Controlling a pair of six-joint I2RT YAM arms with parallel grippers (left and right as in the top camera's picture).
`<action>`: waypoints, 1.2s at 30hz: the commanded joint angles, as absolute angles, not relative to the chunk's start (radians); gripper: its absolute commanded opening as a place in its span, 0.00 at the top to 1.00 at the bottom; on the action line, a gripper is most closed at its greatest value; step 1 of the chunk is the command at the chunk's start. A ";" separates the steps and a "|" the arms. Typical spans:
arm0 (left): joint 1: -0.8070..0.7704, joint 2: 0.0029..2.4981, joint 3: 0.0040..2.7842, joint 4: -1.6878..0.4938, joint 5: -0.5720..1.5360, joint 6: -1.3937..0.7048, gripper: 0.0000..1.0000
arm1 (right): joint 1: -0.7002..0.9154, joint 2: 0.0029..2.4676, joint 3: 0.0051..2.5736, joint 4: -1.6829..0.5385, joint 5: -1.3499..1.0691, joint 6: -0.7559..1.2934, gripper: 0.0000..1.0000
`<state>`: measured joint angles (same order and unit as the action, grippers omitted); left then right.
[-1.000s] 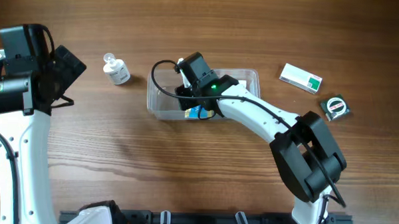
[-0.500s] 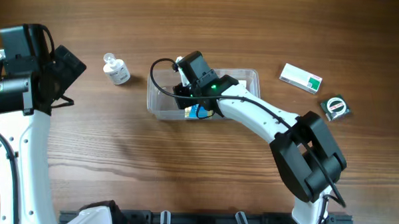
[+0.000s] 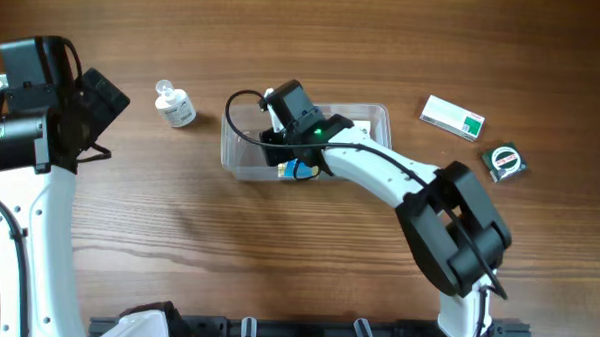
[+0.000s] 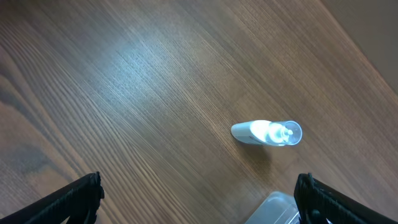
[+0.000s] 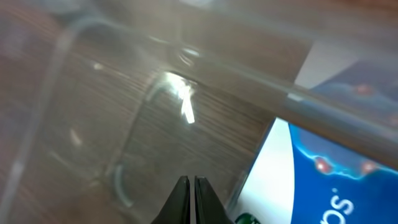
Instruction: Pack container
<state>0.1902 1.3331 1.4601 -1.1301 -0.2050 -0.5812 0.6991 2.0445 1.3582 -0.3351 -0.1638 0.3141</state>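
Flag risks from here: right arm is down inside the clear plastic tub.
1. The shut right gripper is inside the clear rectangular plastic container, beside a blue-and-white packet; a sideways move may shove the container or packet.
2. Its black cable loop hangs over the container's left rim and might snag.

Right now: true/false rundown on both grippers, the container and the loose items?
1. The right gripper is shut, at the container. True.
2. The left gripper grips the small bottle. False: it is open and empty, and the bottle sits on the table apart from it.
3. The container is empty. False: a blue-printed pack lies in it.
4. The green-and-white box lies outside the container. True.
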 commanded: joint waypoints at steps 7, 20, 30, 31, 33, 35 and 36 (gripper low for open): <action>0.196 1.330 1.471 -1.131 -0.211 -0.580 0.00 | 0.704 2.064 1.367 -0.364 -0.118 0.314 0.96; 0.196 1.330 1.471 -1.131 -0.211 -0.580 0.00 | 0.693 2.062 1.369 -0.389 -0.075 0.263 0.96; 0.196 1.330 1.471 -1.131 -0.211 -0.580 0.00 | 0.686 2.023 1.398 -0.472 -0.022 0.183 0.96; 0.196 1.330 1.471 -1.131 -0.211 -0.580 0.00 | 0.686 2.014 1.403 -0.476 -0.018 0.182 0.96; 0.196 1.330 1.471 -1.131 -0.211 -0.580 0.00 | 0.686 1.999 1.416 -0.485 -0.019 0.183 0.96; 0.196 1.330 1.471 -1.131 -0.211 -0.580 0.00 | 0.686 1.984 1.432 -0.498 -0.019 0.183 0.95; 0.196 1.330 1.471 -1.131 -0.211 -0.580 0.00 | 0.686 1.973 1.444 -0.508 -0.019 0.183 0.95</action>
